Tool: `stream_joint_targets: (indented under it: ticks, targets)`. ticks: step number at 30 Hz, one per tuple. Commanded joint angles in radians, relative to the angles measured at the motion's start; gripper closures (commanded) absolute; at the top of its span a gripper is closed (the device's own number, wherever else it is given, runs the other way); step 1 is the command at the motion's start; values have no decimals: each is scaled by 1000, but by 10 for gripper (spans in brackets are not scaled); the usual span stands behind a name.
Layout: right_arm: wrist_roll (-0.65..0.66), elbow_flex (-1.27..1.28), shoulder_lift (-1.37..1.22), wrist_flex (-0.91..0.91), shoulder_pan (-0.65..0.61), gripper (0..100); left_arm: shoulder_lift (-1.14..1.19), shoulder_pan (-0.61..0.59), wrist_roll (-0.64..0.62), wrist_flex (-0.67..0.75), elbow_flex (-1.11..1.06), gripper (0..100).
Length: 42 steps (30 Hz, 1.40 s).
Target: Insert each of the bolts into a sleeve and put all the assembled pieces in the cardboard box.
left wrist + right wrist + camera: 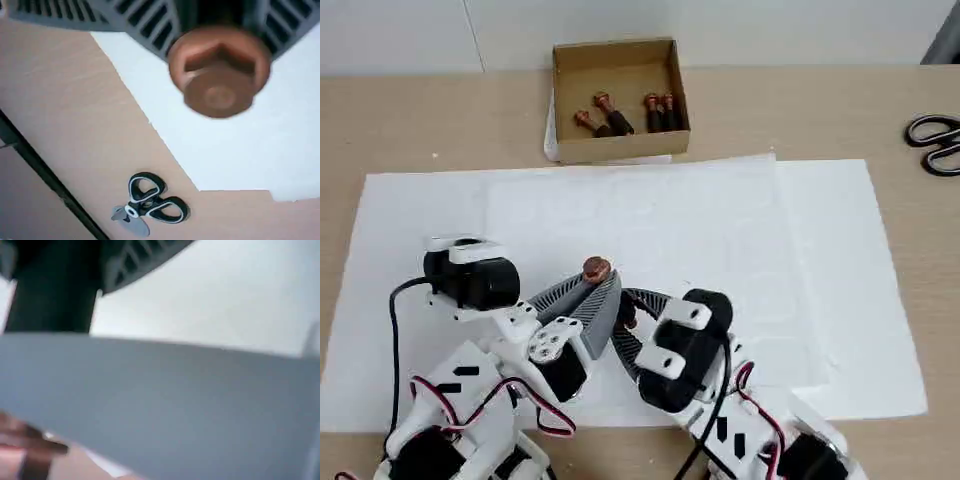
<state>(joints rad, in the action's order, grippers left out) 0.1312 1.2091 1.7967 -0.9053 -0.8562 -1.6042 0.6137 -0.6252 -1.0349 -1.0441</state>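
My left gripper (594, 283) is shut on a copper bolt (597, 267) over the near middle of the white sheet; the bolt's hex head (219, 74) sticks out between the grey slatted fingers (135, 22). My right gripper (628, 322) sits right beside it, tips against the left one, shut on a black sleeve (628, 316). The right wrist view has a dark sleeve-like shape (50, 290) behind a broad grey finger (160, 400). At the far edge stands the cardboard box (617, 52), holding several assembled bolt-and-sleeve pieces (610, 114).
A white paper sheet (720, 240) covers the middle of the wooden table (420, 110). Black-handled scissors (934, 142) lie at the far right edge, also seen as scissors (150, 205) on bare wood.
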Motion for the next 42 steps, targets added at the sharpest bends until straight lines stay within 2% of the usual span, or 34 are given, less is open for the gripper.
stream_joint_targets:
  ticks: [1,9,15,28,35,42]
  targets:
    - [41,-18,8,76,1,994,14,23,-14,-35,-25,993]
    - [49,-14,8,82,5,994,14,74,-8,-31,-65,993]
    - [124,-18,7,82,7,994,15,75,-8,-31,-65,993]
    - [118,-14,8,82,4,994,9,75,-8,-31,-65,991]
    - [123,-14,8,73,4,994,14,78,-8,-75,-70,835]
    - [123,-12,8,71,2,994,8,77,-8,-75,-116,771]
